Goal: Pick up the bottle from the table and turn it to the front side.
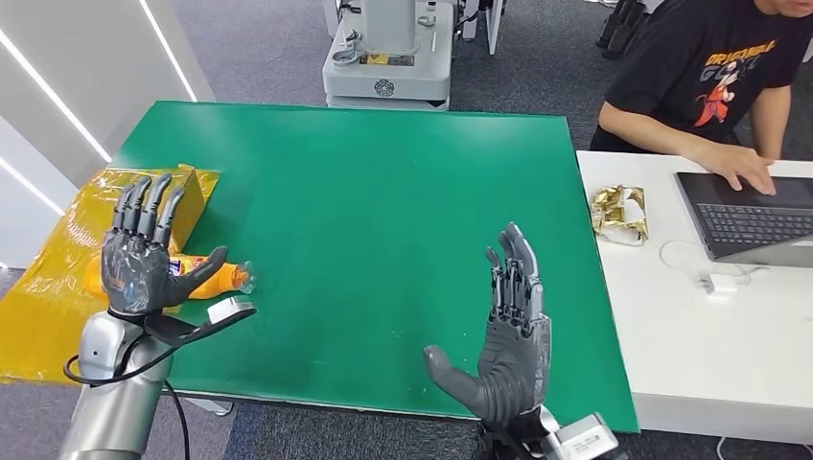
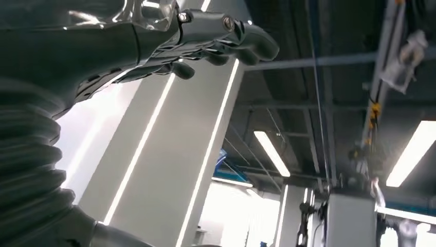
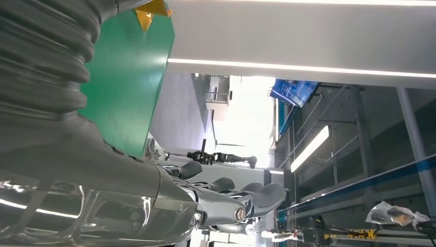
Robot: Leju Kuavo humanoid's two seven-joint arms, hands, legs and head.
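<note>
Orange bottle lying on its side at the table's left edge, both hands raised and empty.

The bottle [image 1: 216, 278] is clear plastic with orange liquid and a pale cap pointing right; it lies flat where the smooth green table [image 1: 383, 211] meets a crinkled, glossy yellow sheet [image 1: 58, 278], partly hidden behind the left hand [image 1: 144, 254]. That hand is upright in front of it, dark fingers straight and apart, thick thumb out to the side, holding nothing. A boxy yellow block [image 1: 192, 196] sits just behind. The right hand [image 1: 508, 335] stands upright near the table's front edge, fingers extended, thumb spread, empty. On a white table [image 1: 690, 345] to the right, a person [image 1: 709, 77] types on a laptop [image 1: 753, 216] near crumpled gold foil [image 1: 618, 211].
</note>
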